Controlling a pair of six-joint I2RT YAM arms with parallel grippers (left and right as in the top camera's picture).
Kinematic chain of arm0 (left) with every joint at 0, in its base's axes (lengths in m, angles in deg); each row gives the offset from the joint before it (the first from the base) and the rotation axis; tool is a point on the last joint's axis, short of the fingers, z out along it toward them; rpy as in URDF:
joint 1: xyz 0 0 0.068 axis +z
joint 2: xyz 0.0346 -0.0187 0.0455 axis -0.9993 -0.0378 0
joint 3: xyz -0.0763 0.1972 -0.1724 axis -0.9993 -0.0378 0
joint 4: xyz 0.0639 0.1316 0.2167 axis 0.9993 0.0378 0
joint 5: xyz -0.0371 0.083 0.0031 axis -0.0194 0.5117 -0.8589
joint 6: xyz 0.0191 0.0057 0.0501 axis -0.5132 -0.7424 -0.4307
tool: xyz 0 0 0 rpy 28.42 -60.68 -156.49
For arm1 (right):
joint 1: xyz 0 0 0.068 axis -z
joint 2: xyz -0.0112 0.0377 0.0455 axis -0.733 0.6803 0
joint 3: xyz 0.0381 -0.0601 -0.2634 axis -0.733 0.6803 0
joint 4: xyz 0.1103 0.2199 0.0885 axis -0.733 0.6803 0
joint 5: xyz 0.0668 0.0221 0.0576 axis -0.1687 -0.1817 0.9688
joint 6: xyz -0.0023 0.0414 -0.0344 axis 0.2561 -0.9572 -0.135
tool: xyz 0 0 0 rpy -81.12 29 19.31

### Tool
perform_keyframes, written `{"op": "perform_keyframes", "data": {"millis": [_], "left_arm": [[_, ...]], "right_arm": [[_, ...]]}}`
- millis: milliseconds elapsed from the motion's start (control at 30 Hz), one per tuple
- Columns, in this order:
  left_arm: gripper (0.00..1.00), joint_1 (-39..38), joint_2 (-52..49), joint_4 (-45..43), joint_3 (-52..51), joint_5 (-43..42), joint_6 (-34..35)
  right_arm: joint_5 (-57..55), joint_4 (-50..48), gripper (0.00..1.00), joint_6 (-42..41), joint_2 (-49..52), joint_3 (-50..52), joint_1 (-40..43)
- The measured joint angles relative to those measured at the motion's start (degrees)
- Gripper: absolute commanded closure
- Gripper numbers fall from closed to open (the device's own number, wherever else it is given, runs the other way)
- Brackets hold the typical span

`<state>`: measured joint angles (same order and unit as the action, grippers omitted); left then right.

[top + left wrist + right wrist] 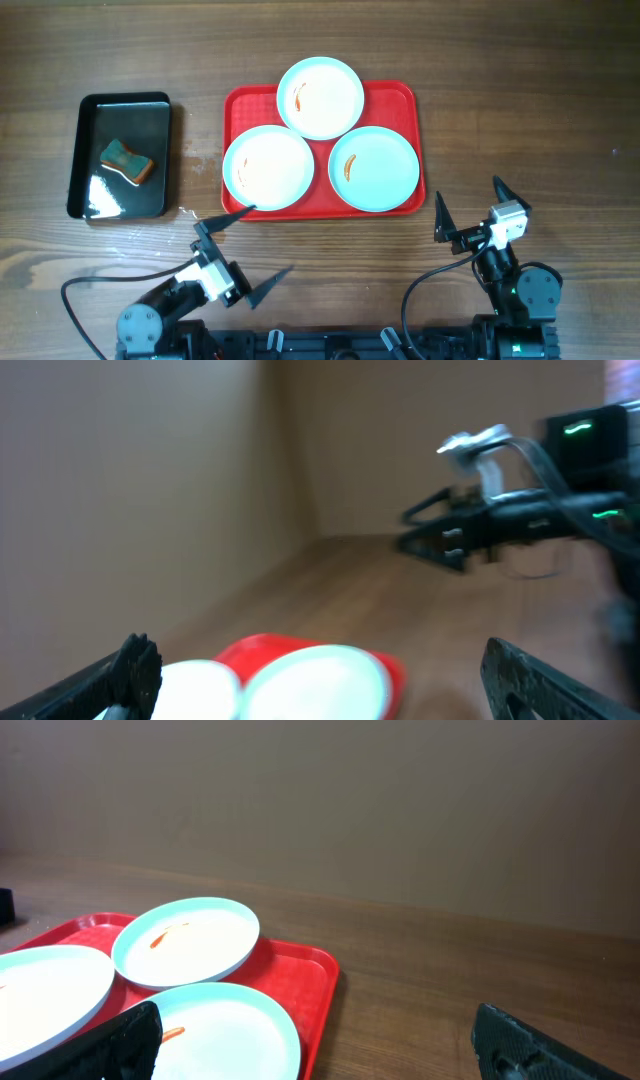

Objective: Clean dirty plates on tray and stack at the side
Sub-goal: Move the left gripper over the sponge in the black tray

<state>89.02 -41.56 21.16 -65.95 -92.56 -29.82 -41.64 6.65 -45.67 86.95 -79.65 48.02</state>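
Nothing here can be read: no writing, label, brand or number shows from any side. The plates point(320, 97), the tray point(398, 96) and the black tray point(152, 112) carry no print that I can make out. Small green lights point(578, 430) glow on the right arm's casing, too blurred to tell as any sign.
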Motion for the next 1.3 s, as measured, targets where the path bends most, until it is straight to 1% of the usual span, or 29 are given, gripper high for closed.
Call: {"op": "perform_keyframes", "data": {"millis": [100,133,200,233,333,400,500,567,633,733,867,933,1000,1033,1067,1133,1167,1233,1267,1300], "left_arm": [[0.0,0.0,0.0,-7.0,0.1,-0.2,7.4],[0.0,0.0,0.0,-8.0,0.3,0.5,9.2],[0.0,0.0,0.0,-7.5,1.2,3.5,12.8],[0.0,0.0,0.0,-6.4,1.7,4.8,13.6],[0.0,0.0,-1.2,0.6,6.3,9.7,15.0],[0.0,0.0,-3.2,10.4,11.5,12.2,14.9],[0.0,0.0,-9.3,26.6,20.3,15.1,13.5],[0.0,0.0,-13.5,32.9,24.2,15.6,13.0],[0.0,0.0,-17.4,35.1,26.7,15.1,12.7],[0.0,0.0,-21.2,34.8,27.5,12.9,13.8],[0.0,0.0,-24.1,29.5,27.6,10.6,17.6],[0.0,0.0,-25.4,28.5,27.9,10.5,19.6],[0.0,0.0,-27.7,32.7,29.9,11.8,21.2],[0.0,0.0,-31.6,39.2,33.2,13.6,21.9],[0.0,0.0,-33.9,42.5,34.9,15.0,21.8],[0.0,0.0,-41.4,52.6,41.0,17.7,20.6],[0.0,0.0,-45.6,55.5,44.0,19.0,19.8],[0.0,0.0,-52.3,58.0,48.1,20.4,18.7],[0.0,0.0,-53.3,58.2,48.7,20.6,18.3],[0.0,0.0,-57.5,58.4,50.9,21.0,18.0]], "right_arm": [[0.0,0.0,0.0,0.0,0.0,0.0,0.0],[0.0,0.0,0.0,0.0,0.0,0.0,0.0],[0.0,0.0,0.0,0.0,0.0,0.0,0.0],[0.0,0.0,0.0,0.0,0.0,0.0,0.0],[0.0,0.0,0.0,0.0,0.0,0.0,0.0],[0.0,0.0,0.0,0.0,0.0,0.0,0.0],[0.0,0.0,0.0,0.0,0.0,0.0,0.0],[0.0,0.0,0.0,0.0,0.0,0.0,0.0],[0.0,0.0,0.0,0.0,0.0,0.0,0.0],[0.0,0.0,0.0,0.0,0.0,0.0,0.0],[0.0,0.0,0.0,0.0,0.0,0.0,0.0],[0.0,0.0,0.0,0.0,0.0,0.0,0.0],[0.0,0.0,0.0,0.0,0.0,0.0,0.0],[0.0,0.0,0.0,0.0,0.0,0.0,0.0],[0.0,0.0,0.0,0.0,0.0,0.0,0.0],[0.0,0.0,0.0,0.0,0.0,0.0,0.0],[0.0,0.0,0.0,0.0,0.0,0.0,0.0],[0.0,0.0,0.0,0.0,0.0,0.0,0.0],[0.0,0.0,0.0,0.0,0.0,0.0,0.0],[0.0,0.0,0.0,0.0,0.0,0.0,0.0]]}}
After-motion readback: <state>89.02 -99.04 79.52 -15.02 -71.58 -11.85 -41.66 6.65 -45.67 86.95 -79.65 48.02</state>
